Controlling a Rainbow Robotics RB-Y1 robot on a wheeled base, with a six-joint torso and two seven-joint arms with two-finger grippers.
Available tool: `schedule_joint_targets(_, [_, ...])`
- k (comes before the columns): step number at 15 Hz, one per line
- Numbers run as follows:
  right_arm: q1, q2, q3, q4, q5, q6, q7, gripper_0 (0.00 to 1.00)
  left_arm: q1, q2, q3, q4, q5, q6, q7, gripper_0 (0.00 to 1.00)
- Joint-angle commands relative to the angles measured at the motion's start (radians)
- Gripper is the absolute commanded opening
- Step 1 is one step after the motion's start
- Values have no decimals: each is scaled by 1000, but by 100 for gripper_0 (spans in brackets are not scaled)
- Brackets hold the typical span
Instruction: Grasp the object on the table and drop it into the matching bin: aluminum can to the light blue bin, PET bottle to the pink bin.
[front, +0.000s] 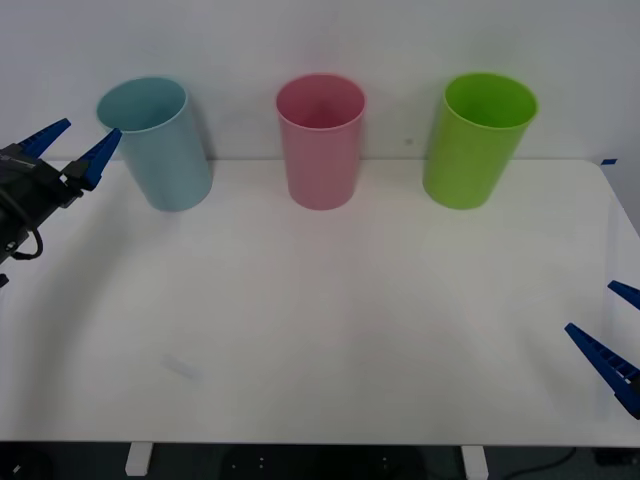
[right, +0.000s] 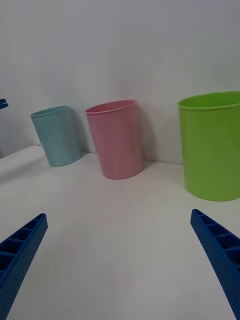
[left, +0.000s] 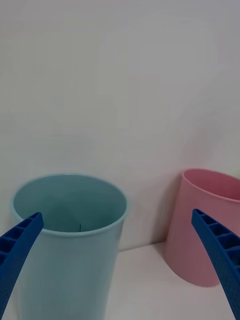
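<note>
The left gripper hangs empty, fingers spread, beside the blue bin, with no can on the table, presumably binned, so it should back away without nudging the rim.

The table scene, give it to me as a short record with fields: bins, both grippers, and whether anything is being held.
surface: wide white table
bins: three tall plastic cup-shaped bins upright in a row at the far edge; light blue bin on the robot's left, pink bin in the middle, lime green bin on the right
left gripper: open, raised just beside the light blue bin's rim, holding nothing
right gripper: open, raised at the table's right near edge, holding nothing
light blue bin contents: cannot tell
</note>
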Motion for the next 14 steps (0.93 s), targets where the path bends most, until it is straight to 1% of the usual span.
schedule_joint_targets(1, [0, 0, 0, 0, 0, 0, 0, 100, 108, 33, 41, -73, 10, -46, -10, 100])
schedule_joint_targets(3, [0, 0, 0, 0, 0, 0, 0, 100, 211, 53, 65, -156, 44, -63, -22, 100])
schedule_joint_targets(5, [0, 0, 0, 0, 0, 0, 0, 100, 300, 53, 122, -209, 58, -129, -36, 100])
schedule_joint_targets(8, [0, 0, 0, 0, 0, 0, 0, 100, 381, 53, 209, -222, 58, -264, -65, 100])
schedule_joint_targets(10, [0, 0, 0, 0, 0, 0, 0, 100, 422, 53, 246, -222, 55, -330, -79, 100])
schedule_joint_targets(13, [0, 0, 0, 0, 0, 0, 0, 100, 473, 53, 283, -223, 48, -399, -106, 100])
schedule_joint_targets(14, [0, 0, 0, 0, 0, 0, 0, 100, 491, 53, 288, -229, 48, -405, -114, 100])
